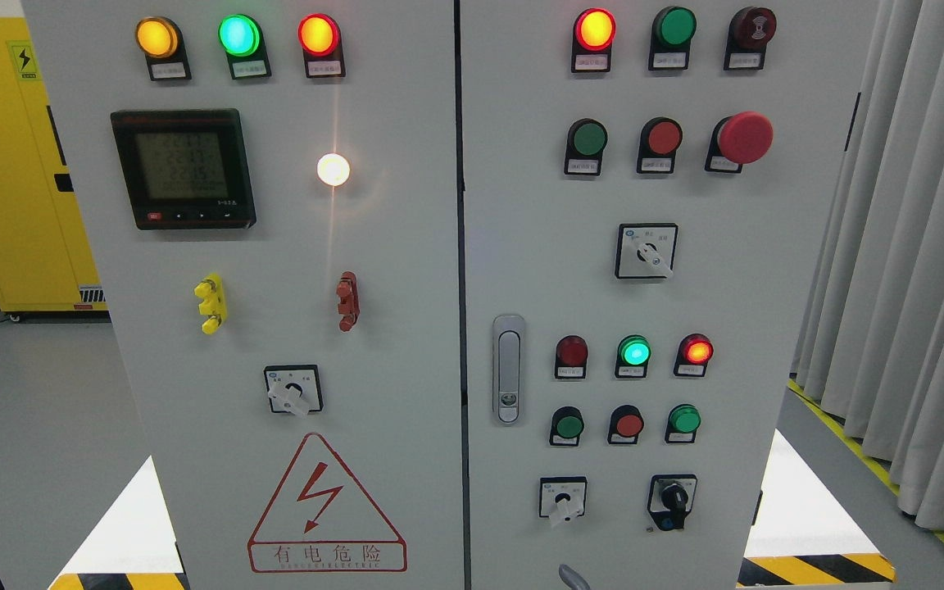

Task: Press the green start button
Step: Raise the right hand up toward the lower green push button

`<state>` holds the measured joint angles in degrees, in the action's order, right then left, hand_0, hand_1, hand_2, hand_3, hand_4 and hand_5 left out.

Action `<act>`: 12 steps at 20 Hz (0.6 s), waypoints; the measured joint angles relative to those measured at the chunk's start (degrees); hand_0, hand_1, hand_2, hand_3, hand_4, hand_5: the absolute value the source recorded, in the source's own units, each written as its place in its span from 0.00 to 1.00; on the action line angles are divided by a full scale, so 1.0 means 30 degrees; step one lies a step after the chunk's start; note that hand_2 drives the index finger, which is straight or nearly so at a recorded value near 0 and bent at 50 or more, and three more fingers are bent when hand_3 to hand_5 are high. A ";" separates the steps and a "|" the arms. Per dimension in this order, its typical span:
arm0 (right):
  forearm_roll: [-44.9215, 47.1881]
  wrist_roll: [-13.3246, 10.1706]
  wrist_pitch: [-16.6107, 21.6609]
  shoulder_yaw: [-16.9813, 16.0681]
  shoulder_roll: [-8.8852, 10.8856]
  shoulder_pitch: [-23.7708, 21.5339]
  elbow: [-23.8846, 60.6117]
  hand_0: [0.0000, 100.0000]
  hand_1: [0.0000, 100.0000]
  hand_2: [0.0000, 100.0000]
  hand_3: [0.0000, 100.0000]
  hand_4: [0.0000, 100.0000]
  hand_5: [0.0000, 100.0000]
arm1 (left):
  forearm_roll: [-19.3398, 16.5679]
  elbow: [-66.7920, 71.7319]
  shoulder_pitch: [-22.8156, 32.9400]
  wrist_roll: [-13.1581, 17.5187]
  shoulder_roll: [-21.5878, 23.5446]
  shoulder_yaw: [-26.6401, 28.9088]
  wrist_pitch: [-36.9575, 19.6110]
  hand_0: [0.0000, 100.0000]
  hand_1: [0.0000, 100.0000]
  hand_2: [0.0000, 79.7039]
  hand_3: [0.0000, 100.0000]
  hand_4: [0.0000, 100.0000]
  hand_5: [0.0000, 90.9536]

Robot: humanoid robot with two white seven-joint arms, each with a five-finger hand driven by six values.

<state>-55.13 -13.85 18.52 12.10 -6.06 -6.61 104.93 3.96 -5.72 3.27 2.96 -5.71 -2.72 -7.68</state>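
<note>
A grey cabinet [406, 246] fills the view, rising straight above the only bit of a hand [574, 578] that shows: a small grey tip at the bottom edge. I cannot tell whether that hand is open or closed, nor which arm it belongs to. The cabinet has two doors, and the hand sits low against the right door [734, 270], just right of the seam. Far to the hand's right hangs a grey curtain [914, 246]; far up to its left stands a yellow locker [5, 180].

On the left door, up and to the hand's left, are a dark meter [183, 169] and, lower and nearer, a red warning triangle [326, 506]. A metal door handle [508, 369] is above the hand, slightly left. High above and to the right is a big red mushroom button [744, 137].

Just above the hand is a white switch [563, 498], with a black switch [673, 500] to its right. Above those runs a row of small buttons: a near green button [568, 426], a red button [627, 424] and a right green button [684, 419]. A high green button [588, 139] sits far above. The labels are too small to tell which one is start.
</note>
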 measured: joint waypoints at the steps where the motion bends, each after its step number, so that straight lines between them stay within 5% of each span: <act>1: -0.0566 -0.0033 -0.0181 -0.0125 -0.0009 0.0384 -0.0005 0.60 0.95 0.00 0.97 1.00 1.00 | 0.0000 0.0000 0.0001 0.0000 0.0000 0.0000 0.0000 0.12 0.56 0.00 0.00 0.00 0.00; 12: -0.2889 0.0619 -0.0891 -0.1143 0.0069 0.4090 -0.1297 0.71 0.96 0.00 0.95 1.00 1.00 | 0.0000 -0.0005 -0.0001 0.0000 0.0000 0.0000 0.0000 0.12 0.56 0.00 0.00 0.00 0.00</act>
<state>-63.79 -11.99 15.84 8.68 -5.85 5.66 101.04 3.96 -5.74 3.27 2.96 -5.71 -2.72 -7.67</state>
